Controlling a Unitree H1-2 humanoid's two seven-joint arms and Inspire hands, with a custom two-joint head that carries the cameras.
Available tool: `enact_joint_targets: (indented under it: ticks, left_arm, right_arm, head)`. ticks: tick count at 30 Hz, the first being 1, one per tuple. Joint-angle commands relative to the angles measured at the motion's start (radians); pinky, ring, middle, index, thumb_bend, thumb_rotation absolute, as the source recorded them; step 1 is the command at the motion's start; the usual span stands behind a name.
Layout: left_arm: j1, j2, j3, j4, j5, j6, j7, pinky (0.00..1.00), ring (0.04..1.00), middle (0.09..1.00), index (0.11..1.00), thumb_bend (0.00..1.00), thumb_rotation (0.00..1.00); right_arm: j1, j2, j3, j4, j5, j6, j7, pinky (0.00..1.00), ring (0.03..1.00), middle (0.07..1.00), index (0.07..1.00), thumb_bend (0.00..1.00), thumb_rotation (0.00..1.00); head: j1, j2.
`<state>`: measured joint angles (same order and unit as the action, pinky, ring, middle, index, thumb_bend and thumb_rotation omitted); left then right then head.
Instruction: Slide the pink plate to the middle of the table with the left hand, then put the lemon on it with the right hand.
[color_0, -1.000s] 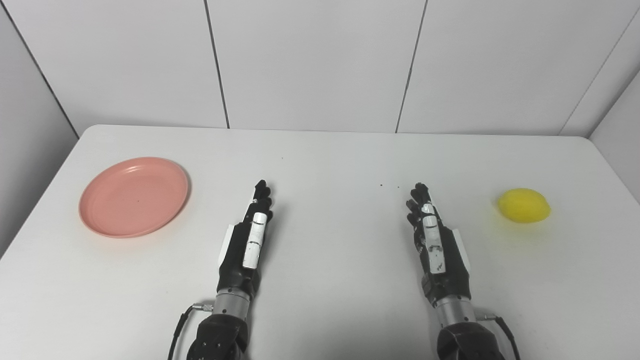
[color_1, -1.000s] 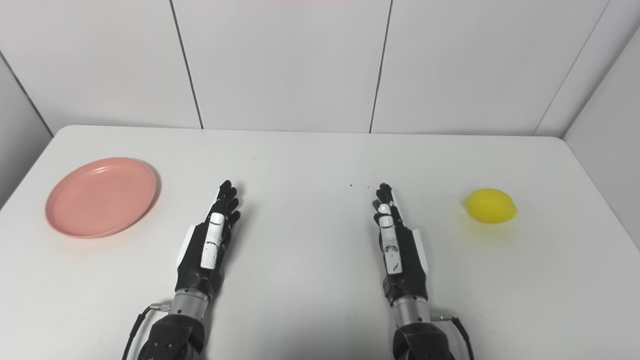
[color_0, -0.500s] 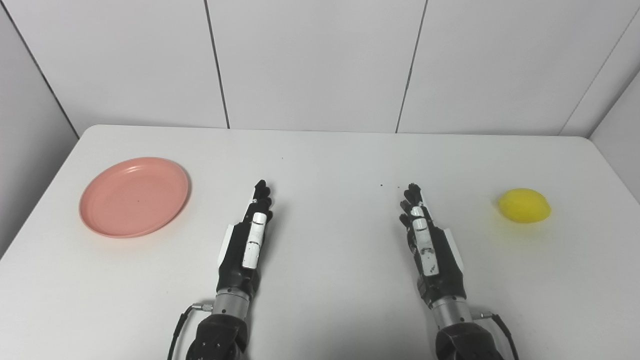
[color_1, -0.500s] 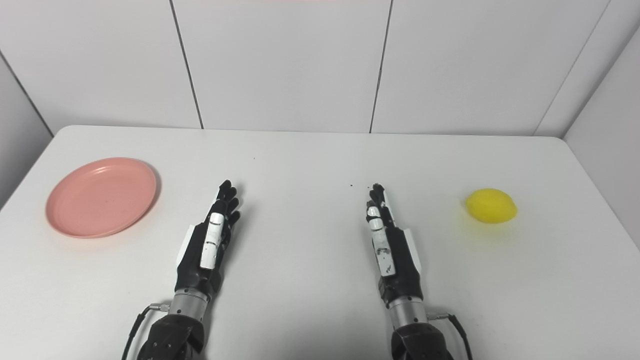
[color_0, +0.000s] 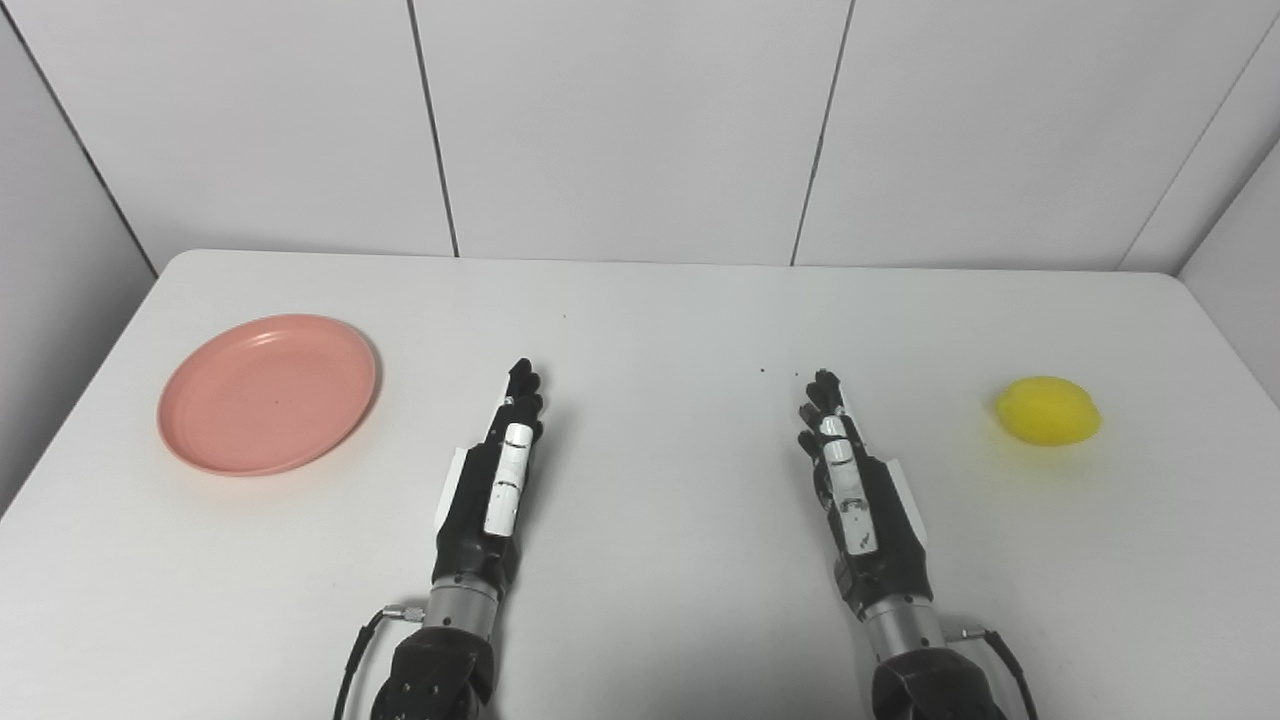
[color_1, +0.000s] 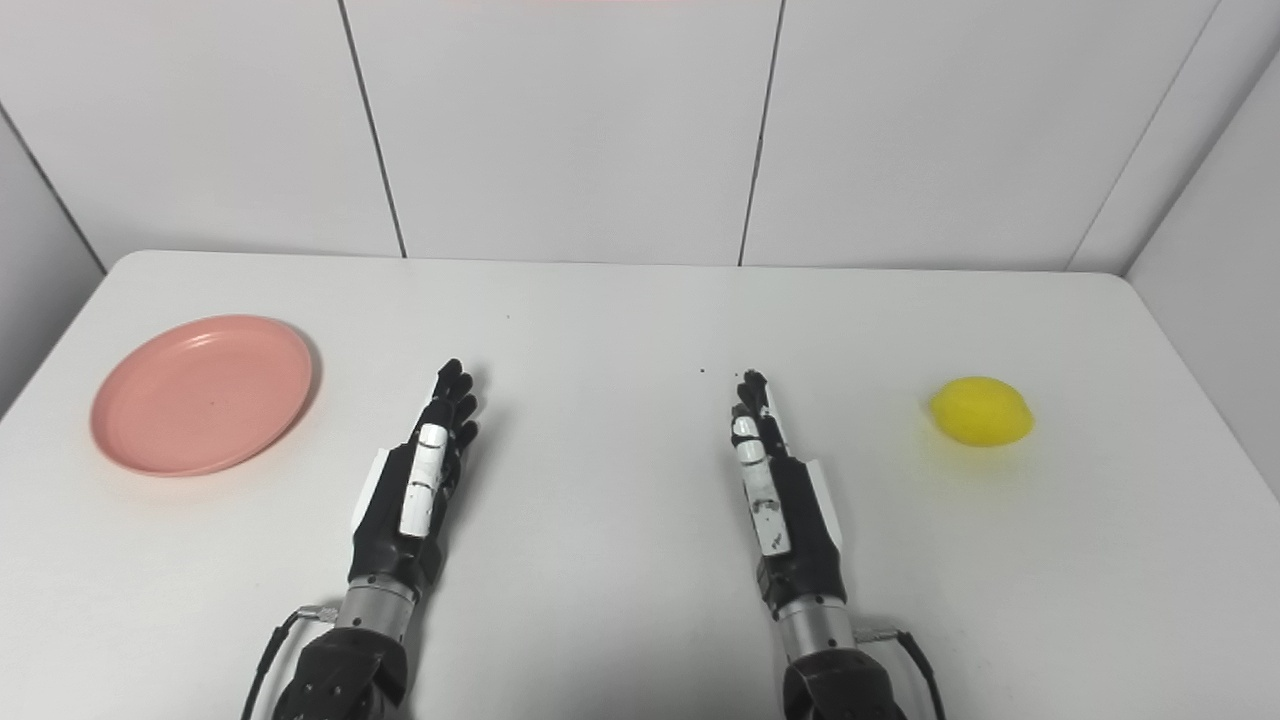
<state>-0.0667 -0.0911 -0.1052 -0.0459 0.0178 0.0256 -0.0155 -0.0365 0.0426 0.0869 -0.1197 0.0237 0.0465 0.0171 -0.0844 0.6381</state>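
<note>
The pink plate (color_0: 267, 393) lies flat and bare at the left side of the white table (color_0: 650, 320). A yellow lemon (color_0: 1047, 411) rests on the table at the far right. My left hand (color_0: 494, 482) stretches forward over the table right of the plate, open, fingers straight, holding nothing and well apart from the plate. Between the table's middle and the lemon, my right hand (color_0: 860, 489) is also open with straight fingers, empty, a good gap left of the lemon.
White wall panels (color_0: 620, 120) stand behind the table's far edge. A few small dark specks (color_0: 765, 372) mark the table near the middle. Cables (color_0: 355, 650) hang at both wrists by the near edge.
My right hand has shifted a little to the left, away from the lemon. The left hand, the plate and the lemon have stayed in place.
</note>
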Motion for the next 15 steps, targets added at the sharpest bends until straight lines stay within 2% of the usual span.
enact_joint_targets:
  ticks: [1, 5, 6, 7, 8, 9, 10, 13, 15]
  left_arm:
    - [-0.017, -0.002, -0.004, -0.022, -0.004, -0.022, -0.009, 1.00, 1.000, 1.000, 1.000, 0.65, 1.00]
    - [-0.019, -0.003, -0.006, -0.017, -0.001, -0.024, -0.008, 1.00, 1.000, 1.000, 1.000, 0.66, 1.00]
    - [-0.018, -0.007, -0.009, -0.015, 0.003, -0.025, -0.005, 1.00, 1.000, 1.000, 1.000, 0.66, 1.00]
    - [-0.017, -0.010, -0.012, -0.013, 0.006, -0.026, -0.004, 1.00, 1.000, 1.000, 1.000, 0.65, 1.00]
    - [-0.016, -0.018, -0.015, -0.004, 0.011, -0.032, 0.002, 1.00, 1.000, 1.000, 1.000, 0.65, 1.00]
    - [-0.015, -0.023, -0.018, 0.003, 0.015, -0.037, 0.006, 1.00, 1.000, 1.000, 1.000, 0.65, 1.00]
    - [-0.014, -0.033, -0.022, 0.027, 0.023, -0.056, 0.016, 1.00, 1.000, 1.000, 1.000, 0.64, 1.00]
    - [-0.012, -0.060, -0.038, 0.091, 0.061, -0.107, 0.048, 1.00, 1.000, 1.000, 1.000, 0.65, 1.00]
    - [-0.010, -0.077, -0.046, 0.113, 0.083, -0.125, 0.067, 1.00, 1.000, 1.000, 1.000, 0.65, 1.00]
  right_arm:
    - [-0.013, 0.010, 0.001, -0.032, 0.004, -0.048, 0.006, 1.00, 1.000, 1.000, 1.000, 0.72, 1.00]
    - [-0.013, 0.009, -0.003, -0.027, 0.007, -0.053, 0.006, 1.00, 1.000, 1.000, 1.000, 0.72, 1.00]
    - [-0.011, 0.006, -0.007, -0.026, 0.010, -0.055, 0.007, 1.00, 1.000, 1.000, 1.000, 0.72, 1.00]
    - [-0.010, 0.003, -0.010, -0.026, 0.013, -0.057, 0.008, 1.00, 1.000, 1.000, 1.000, 0.72, 1.00]
    - [-0.006, -0.003, -0.016, -0.024, 0.021, -0.064, 0.012, 1.00, 1.000, 1.000, 1.000, 0.72, 1.00]
    - [-0.003, -0.007, -0.020, -0.023, 0.026, -0.070, 0.015, 1.00, 1.000, 1.000, 1.000, 0.71, 1.00]
    - [0.003, -0.016, -0.030, -0.018, 0.036, -0.087, 0.021, 1.00, 1.000, 1.000, 0.999, 0.71, 1.00]
    - [0.014, -0.046, -0.053, 0.012, 0.061, -0.148, 0.040, 1.00, 1.000, 1.000, 0.996, 0.70, 1.00]
    - [0.016, -0.067, -0.059, 0.035, 0.071, -0.180, 0.058, 1.00, 1.000, 1.000, 1.000, 0.66, 1.00]
  head:
    - [0.002, -0.002]
    - [0.031, -0.015]
    - [0.096, -0.031]
    - [0.096, -0.031]
    - [0.169, -0.054]
    - [0.169, -0.054]
    - [0.250, -0.084]
    - [0.364, -0.133]
    - [0.396, -0.152]
